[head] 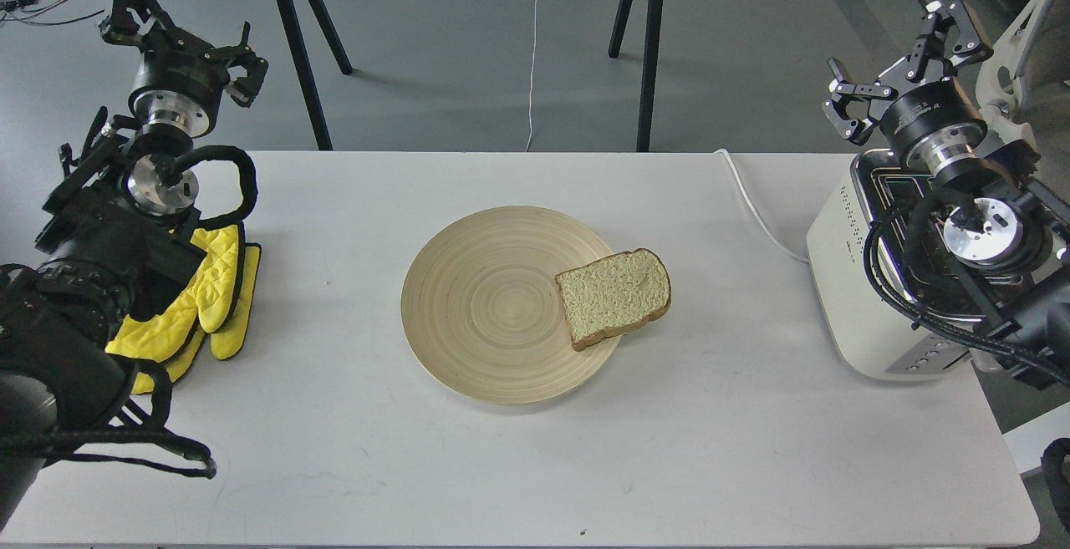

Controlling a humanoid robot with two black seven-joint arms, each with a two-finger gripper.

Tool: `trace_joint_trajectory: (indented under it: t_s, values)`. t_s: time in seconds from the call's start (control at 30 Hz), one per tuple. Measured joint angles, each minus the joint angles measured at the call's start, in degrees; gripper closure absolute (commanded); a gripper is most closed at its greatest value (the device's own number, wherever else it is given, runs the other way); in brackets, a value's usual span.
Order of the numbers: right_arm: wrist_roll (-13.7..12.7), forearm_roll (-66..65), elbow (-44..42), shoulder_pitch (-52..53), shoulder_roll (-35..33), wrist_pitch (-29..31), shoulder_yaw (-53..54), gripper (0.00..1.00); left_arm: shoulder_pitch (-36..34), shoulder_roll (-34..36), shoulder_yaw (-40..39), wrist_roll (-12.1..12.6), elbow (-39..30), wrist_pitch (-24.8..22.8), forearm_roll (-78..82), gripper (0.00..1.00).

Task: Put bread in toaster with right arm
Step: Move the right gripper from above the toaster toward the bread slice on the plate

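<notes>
The left gripper [180,35] hangs spread and empty, while the bread [614,296], lying half off the wooden plate [493,302], looks light, soft and crushable, best pinched gently at its overhanging crust by the right gripper [899,60], also splayed, near the toaster [869,282].

One slice of bread [614,297], one round wooden plate [485,307], one toaster [869,282], two yellow oven mitts [213,298], one white table [518,465], one white cord [756,206]. Two black arms, each ending in one two-fingered gripper: left gripper [180,35], right gripper [899,73].
</notes>
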Motion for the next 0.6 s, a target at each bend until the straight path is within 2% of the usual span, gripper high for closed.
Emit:
trace_joint_trajectory:
  t_s: [0.17, 0.37, 0.6]
  values:
    - [0.0, -4.9, 7.9, -1.5, -2.0, -1.7, -1.9, 0.01, 0.1, -0.9, 0.0, -1.9, -0.2, 0.0, 0.2, 0.0]
    - [0.1, -14.1, 15.6, -4.7, -2.3, -5.0, -4.4, 0.01, -0.2, -2.1, 0.1, -2.5, -0.2, 0.0, 0.4, 0.0]
    - [0.1, -24.8, 17.4, -7.9, -1.6, -8.0, -9.8, 0.01, 0.0, -2.6, 0.1, -2.5, -0.1, 0.0, 0.4, 0.0]
